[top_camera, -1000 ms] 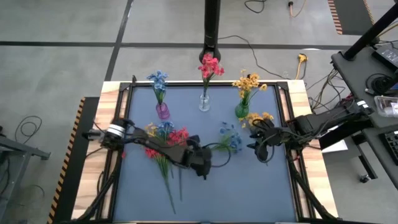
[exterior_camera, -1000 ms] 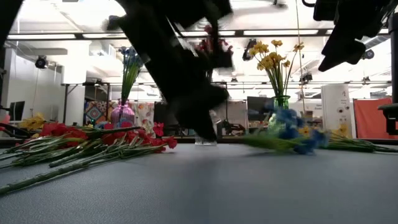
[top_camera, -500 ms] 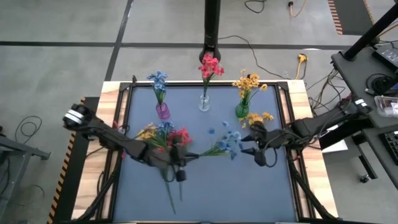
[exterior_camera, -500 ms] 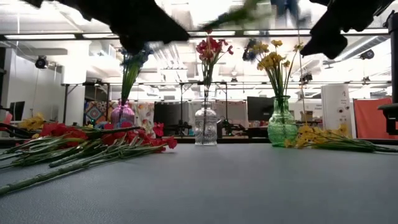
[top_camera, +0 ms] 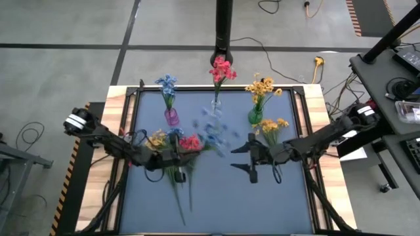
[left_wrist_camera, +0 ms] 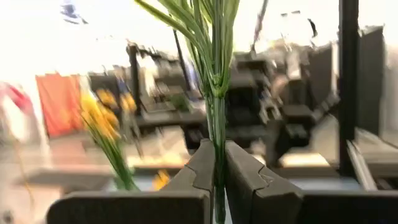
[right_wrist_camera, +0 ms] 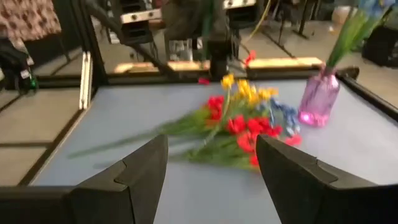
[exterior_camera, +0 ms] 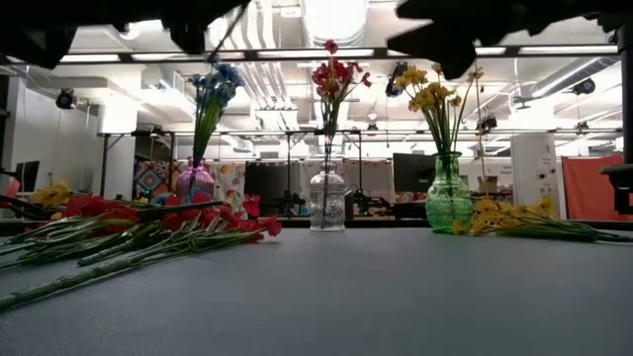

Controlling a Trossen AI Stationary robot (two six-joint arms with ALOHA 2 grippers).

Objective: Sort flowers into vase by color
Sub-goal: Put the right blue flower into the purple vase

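Now left hand (left_wrist_camera: 216,168) grips blue flower stem (left_wrist_camera: 214,74); right hand (right_wrist_camera: 208,168) spread.

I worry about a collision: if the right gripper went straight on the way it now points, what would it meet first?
Probably the blue sprig held up above the mat, dead ahead of the open right gripper. The left gripper holds it. Depth is uncertain.

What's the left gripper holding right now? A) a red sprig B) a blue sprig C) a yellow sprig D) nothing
B: the left gripper is shut on the thin green stems of the blue sprig, whose blossoms show lifted above the mat in the high view.
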